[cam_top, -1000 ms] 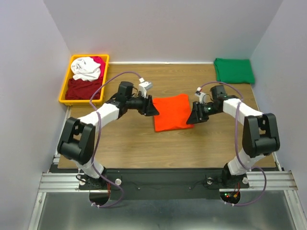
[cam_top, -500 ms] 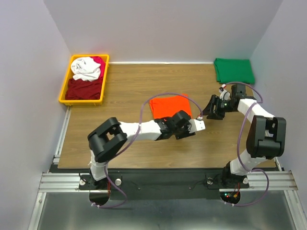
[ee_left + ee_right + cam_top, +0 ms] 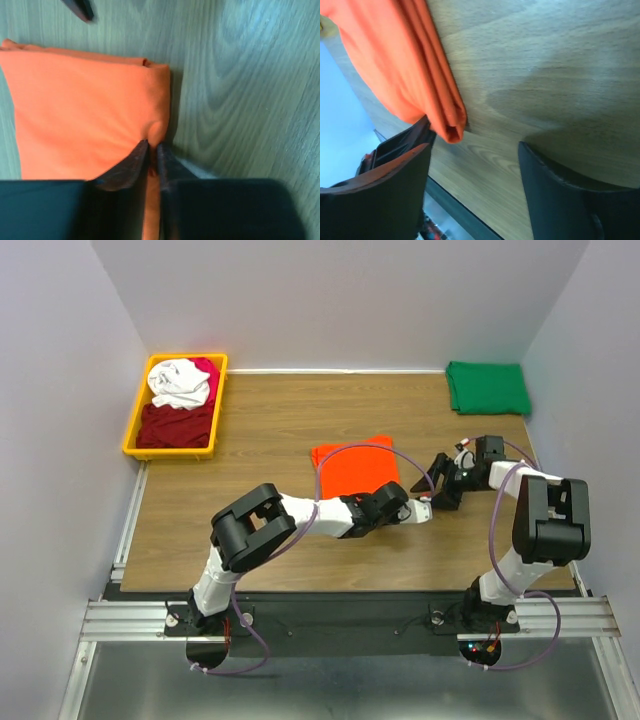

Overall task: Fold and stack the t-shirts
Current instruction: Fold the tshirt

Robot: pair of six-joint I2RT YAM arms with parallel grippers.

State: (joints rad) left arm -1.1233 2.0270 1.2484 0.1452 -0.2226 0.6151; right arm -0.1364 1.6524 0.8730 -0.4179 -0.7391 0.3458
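Matt cloth t-shirt [image 3: 80, 110], smooth wood-grain table [image 3: 240, 75]

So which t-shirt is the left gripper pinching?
The orange t-shirt: the left gripper grips its edge. The green t-shirt lies untouched in the far right corner.

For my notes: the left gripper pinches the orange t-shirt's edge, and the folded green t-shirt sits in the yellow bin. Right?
Not in the yellow bin: the green t-shirt lies on the table at its far right corner, as the top external view shows. The left gripper does pinch the orange t-shirt at its edge.
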